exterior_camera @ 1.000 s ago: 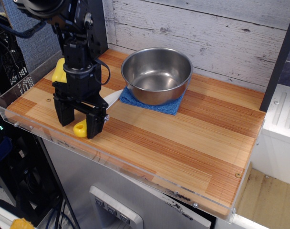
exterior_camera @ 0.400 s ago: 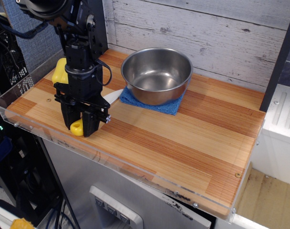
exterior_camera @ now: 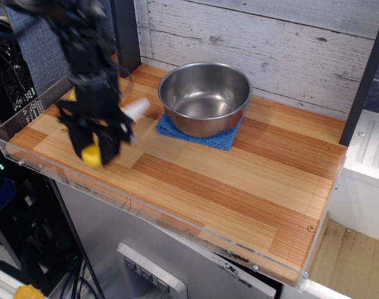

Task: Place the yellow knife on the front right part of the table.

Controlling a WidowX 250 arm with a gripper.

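Observation:
My gripper is at the front left of the table, blurred by motion. It is shut on the yellow knife. The yellow handle end shows between the fingers and the white blade sticks out up and to the right. The knife looks lifted just off the wood. The front right part of the table lies far to the right of the gripper.
A steel bowl stands on a small blue cloth at the back middle. A yellow toy pepper is mostly hidden behind the arm at the back left. A clear acrylic rim edges the front and left.
The jaws closed on the knife's handle, then the gripper rose and shifted slightly left with the knife. The blade has lifted off the wood.

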